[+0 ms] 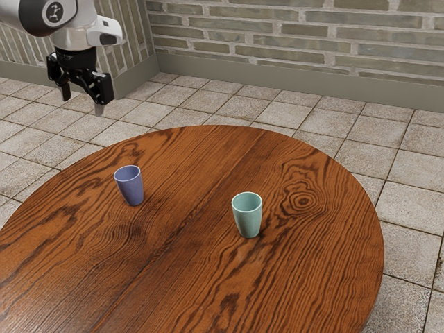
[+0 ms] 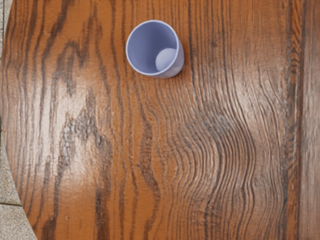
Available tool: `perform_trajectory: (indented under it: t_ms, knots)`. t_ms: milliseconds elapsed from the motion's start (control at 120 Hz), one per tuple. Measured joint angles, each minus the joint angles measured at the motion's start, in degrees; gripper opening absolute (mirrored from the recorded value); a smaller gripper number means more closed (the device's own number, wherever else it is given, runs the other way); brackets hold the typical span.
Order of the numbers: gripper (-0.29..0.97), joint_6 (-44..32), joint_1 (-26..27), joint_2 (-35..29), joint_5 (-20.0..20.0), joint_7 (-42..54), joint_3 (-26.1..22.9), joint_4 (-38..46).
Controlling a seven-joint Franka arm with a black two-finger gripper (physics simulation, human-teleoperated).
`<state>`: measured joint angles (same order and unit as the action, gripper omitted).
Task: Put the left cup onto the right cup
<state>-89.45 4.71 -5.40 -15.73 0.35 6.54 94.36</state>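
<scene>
The fingers (image 1: 99, 105) hang high in the exterior view's upper left, apart and empty, likely poised to descend. The blue cup (image 1: 130, 184) stands upright left of centre on the table (image 1: 208, 277), well apart from its target, the green cup (image 1: 247, 214).

The arm holds its claw (image 1: 82, 99) high, pointing down, both fingers spread apart and empty.
</scene>
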Motion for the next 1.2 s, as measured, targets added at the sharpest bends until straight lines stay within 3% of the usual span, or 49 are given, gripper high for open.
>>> perform_trajectory:
  t_ms: [708,1008,1200]
  knots:
    - [0.68,-3.8,-2.7,3.2,0.1,-0.2,0.1,4.5]
    - [0.68,-8.6,-3.8,7.8,8.2,-0.3,0.1,6.7]
    - [0.68,-12.2,-8.2,10.5,11.1,-0.2,0.1,8.0]
